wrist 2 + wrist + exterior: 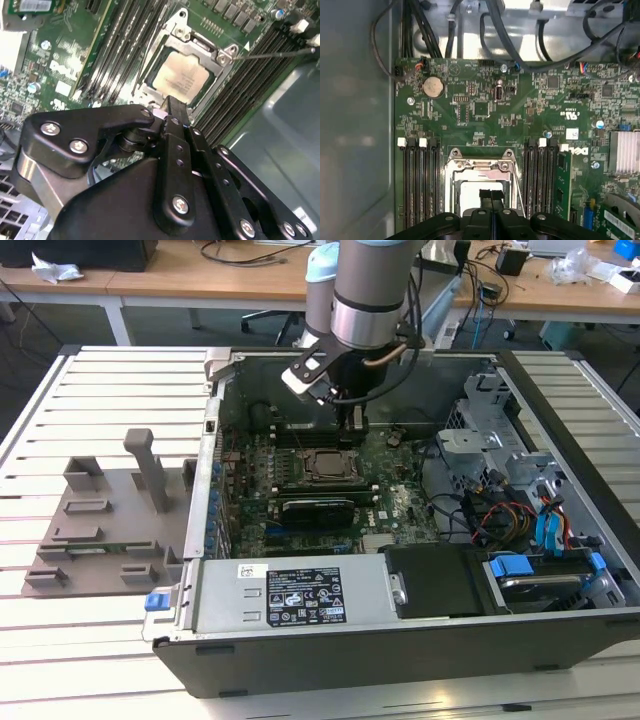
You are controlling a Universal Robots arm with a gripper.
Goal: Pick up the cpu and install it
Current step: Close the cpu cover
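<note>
Gripper (491, 193) fingers look pinched fully together with nothing between them, tips right over the edge of the cpu (181, 77). Can't tell if they're actually touching it. Chip's lying flat in the metal socket frame (480, 159) on the green motherboard (485, 115), silver top up, memory slots (417, 185) on both sides. Exterior view has the arm reaching down into the open computer case (300, 640), with a grey plastic tray (100, 530) off to the exterior view's left.
</note>
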